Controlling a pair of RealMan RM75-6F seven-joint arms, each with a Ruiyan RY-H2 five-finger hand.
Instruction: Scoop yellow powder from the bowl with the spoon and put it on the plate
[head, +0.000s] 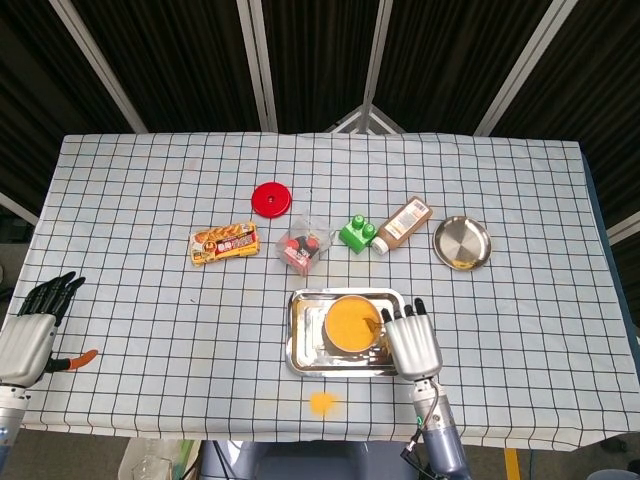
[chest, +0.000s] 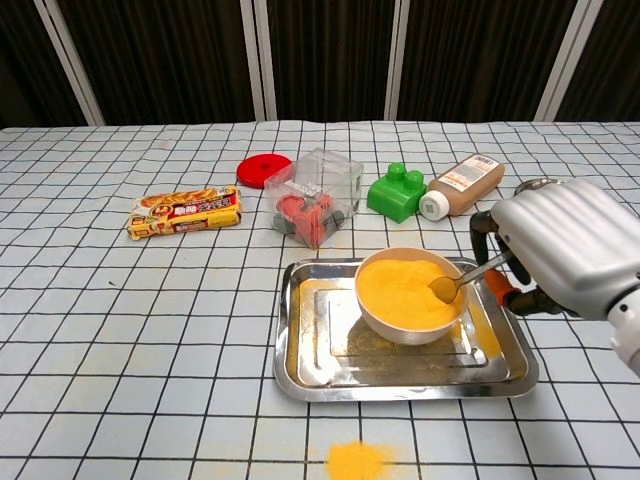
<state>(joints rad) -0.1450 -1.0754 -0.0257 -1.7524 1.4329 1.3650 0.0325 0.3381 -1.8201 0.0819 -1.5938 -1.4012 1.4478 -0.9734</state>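
A white bowl (chest: 408, 293) (head: 350, 323) of yellow powder stands in a steel tray (chest: 400, 367) (head: 303, 335). My right hand (chest: 568, 247) (head: 412, 343) grips a metal spoon (chest: 459, 279) by its handle, just right of the bowl. The spoon's head carries yellow powder and lies over the bowl's right side, at the powder surface. The round steel plate (head: 462, 242) sits at the right of the table with a little yellow powder on it. My left hand (head: 28, 332) hangs at the table's left edge, fingers apart, holding nothing.
A spilled patch of yellow powder (chest: 358, 460) (head: 322, 402) lies in front of the tray. Behind the tray are a brown bottle (chest: 461, 184), a green block (chest: 398, 192), a clear box (chest: 315, 195), a red lid (chest: 263, 168) and a snack packet (chest: 186, 211).
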